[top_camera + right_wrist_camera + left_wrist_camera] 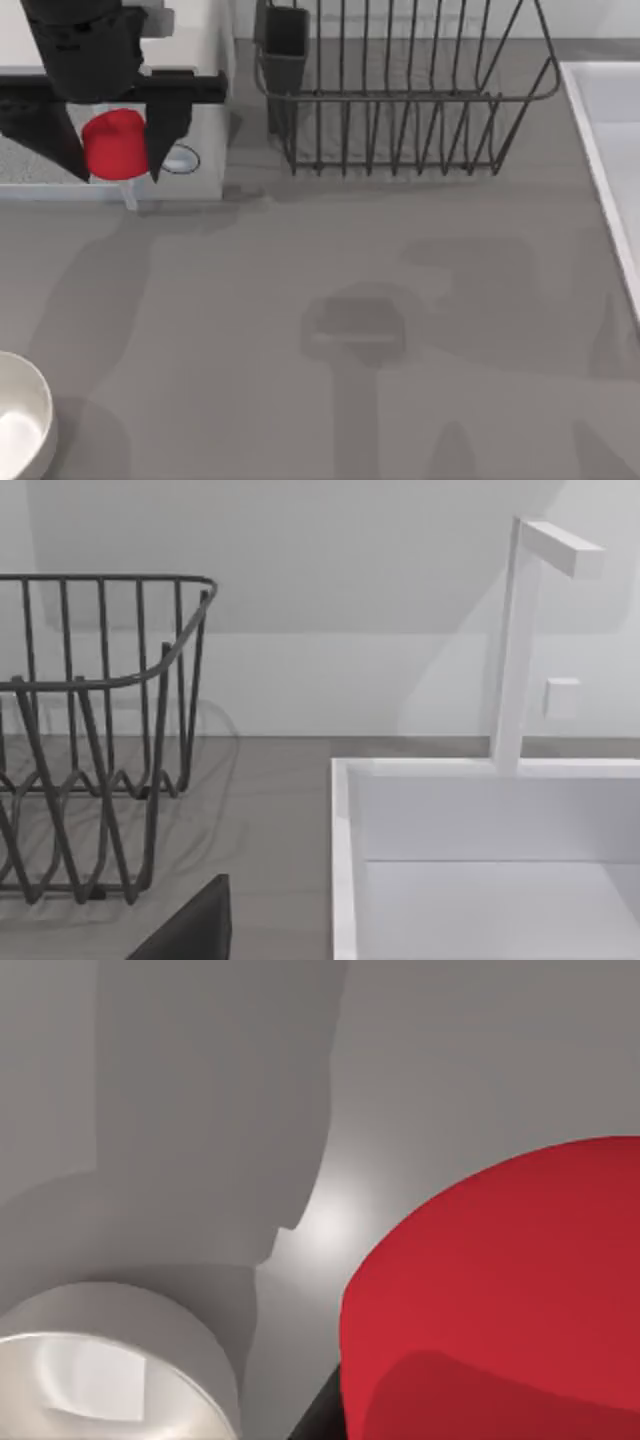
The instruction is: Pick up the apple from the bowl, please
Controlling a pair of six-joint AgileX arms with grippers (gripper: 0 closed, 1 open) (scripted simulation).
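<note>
Black fingers of the left gripper (118, 150) squeeze the apple (115, 145) from both sides, so the gripper is clamped on it. The red ball sits between the two dark fingers, up in the air, at the far left of the table in the top view. It hangs over a white box-like block (200, 110) with a small round ring on it. In the left wrist view the apple (500, 1290) looks very big and close, and the bowl (110, 1370) is seen lower down, well away from it. In the top view the bowl (25, 420) rests on the grey table (330, 300) at the near left corner, well apart from the apple. The bowl is off-white with a thick rim and a pale inside. A dark wire rack (400, 90) stands at the back middle of the table, with a small dark cup (285, 40) at its left end. A white sink (610, 150) lies along the right side. In the right wrist view the rack (95, 730) is beside the white sink (480, 860), and a thin white tap (520, 650) stands at the sink's back edge. A dark bit of the right gripper (190, 930) shows there, and I cannot tell if it is apart or together.
</note>
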